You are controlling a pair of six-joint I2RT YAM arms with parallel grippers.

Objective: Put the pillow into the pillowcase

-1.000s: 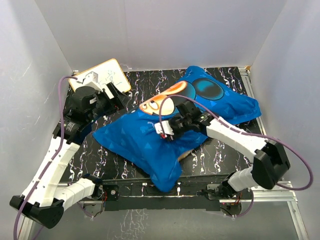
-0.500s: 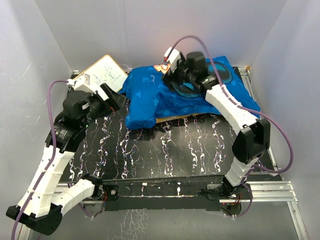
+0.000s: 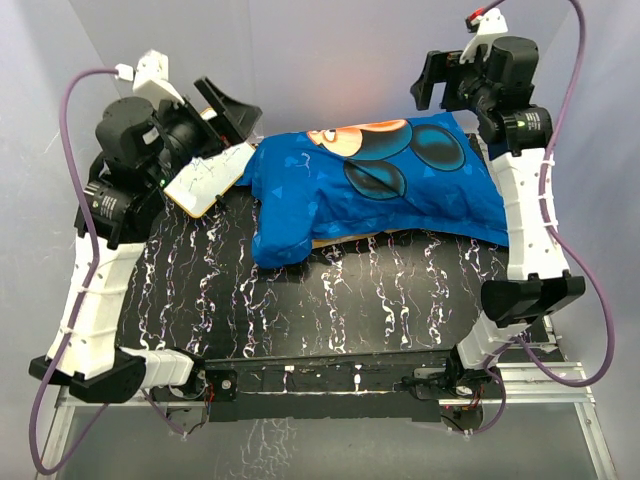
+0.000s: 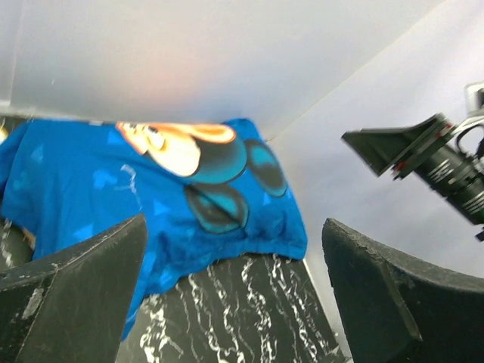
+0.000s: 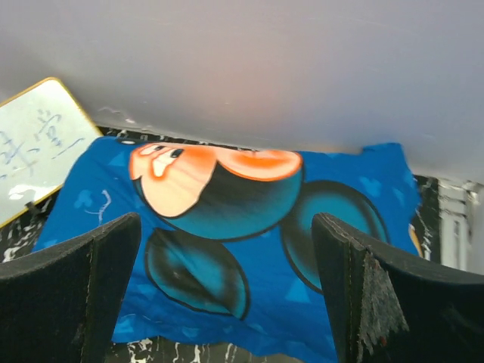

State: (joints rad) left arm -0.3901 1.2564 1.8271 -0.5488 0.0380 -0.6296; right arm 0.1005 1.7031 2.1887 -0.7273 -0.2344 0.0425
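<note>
Worktop (image 3: 350,300): black, marbled. On its far half the pillowcase (image 3: 390,180) lay plump, blue face up. Pillow unseen, likely inside and filling it. Whiteboard (image 3: 205,180) at far left. Left pincer (image 4: 233,227) and right pincer (image 5: 225,219) hung high, wide and empty, probably to stay clear of the stuffed case.

Small whiteboard (image 3: 208,175) with a yellowish frame and faint handwriting, lying askew just below the left fingers (image 3: 232,103); in the right wrist view it sits up and left of the right fingers (image 5: 76,295); black tabletop (image 3: 350,300) veined with white, beneath both pairs; plain white walls (image 3: 320,60) beyond them.
</note>
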